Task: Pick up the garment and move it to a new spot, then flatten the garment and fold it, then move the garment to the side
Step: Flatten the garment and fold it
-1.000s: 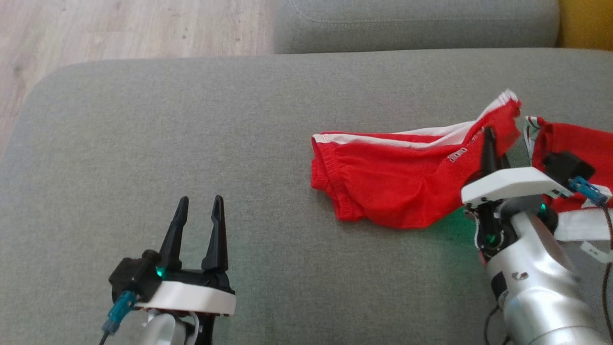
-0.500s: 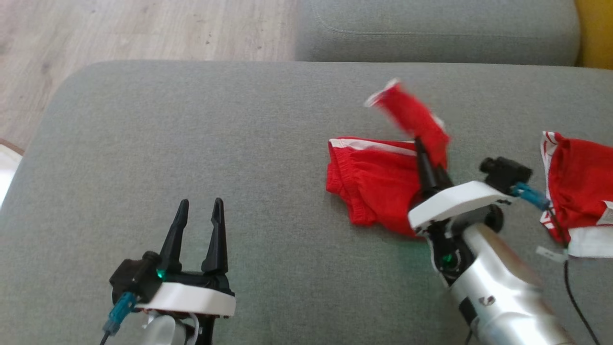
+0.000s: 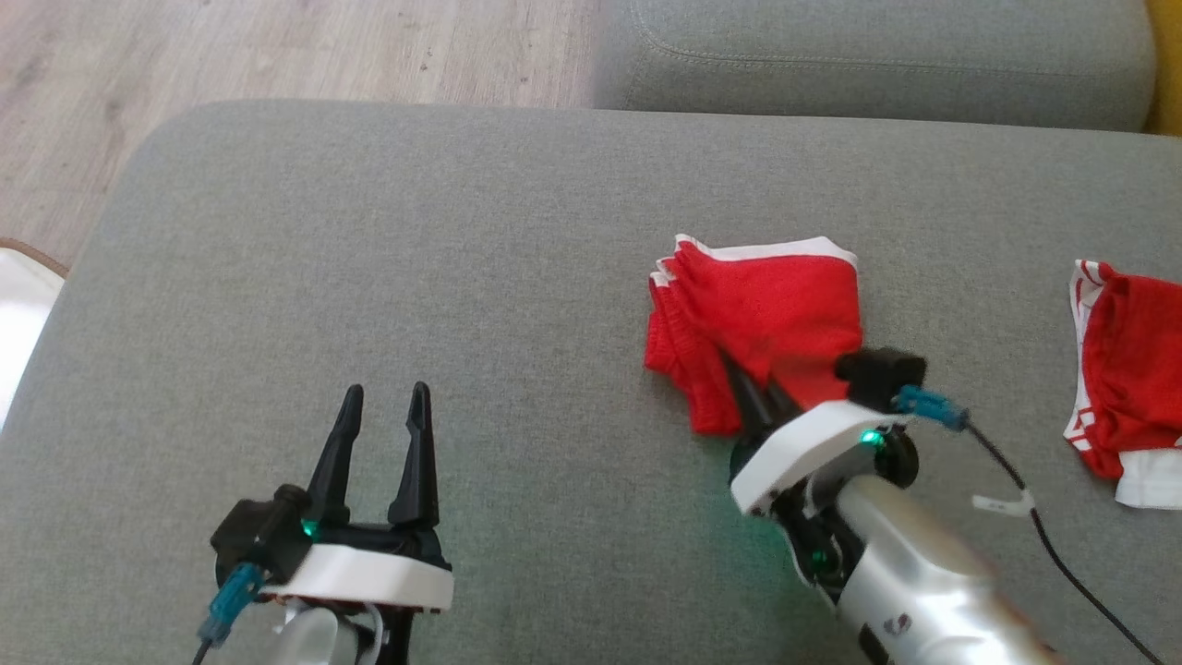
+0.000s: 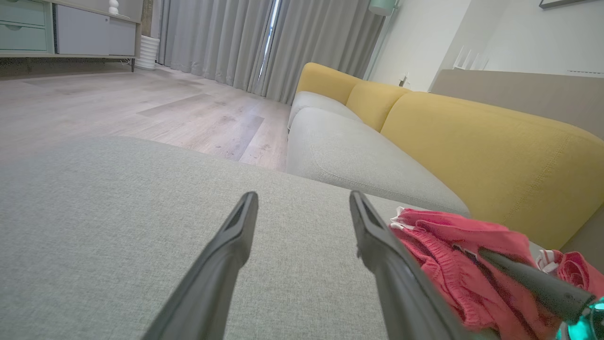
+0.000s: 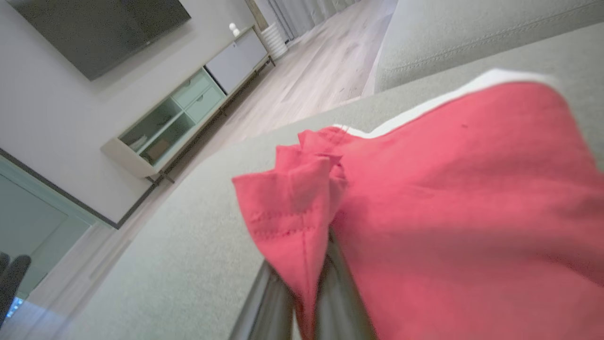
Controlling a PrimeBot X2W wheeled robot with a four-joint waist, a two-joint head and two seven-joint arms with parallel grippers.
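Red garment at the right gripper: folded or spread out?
Folded. The red garment lies doubled over, edges stacked, right gripper shut on it.

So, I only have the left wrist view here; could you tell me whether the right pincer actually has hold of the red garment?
Observer: Yes. The right wrist view shows the right pincer shut on a fold of the red garment, with cloth pinched in its grip.
Operator: Thank you. How does the garment lie overall?
Observer: From the head view it is doubled over on itself, with a white band along its far edge, on the grey cushion.
Operator: And how close is the left pincer to it?
Observer: The left pincer stands well apart from the garment, with bare cushion between them.
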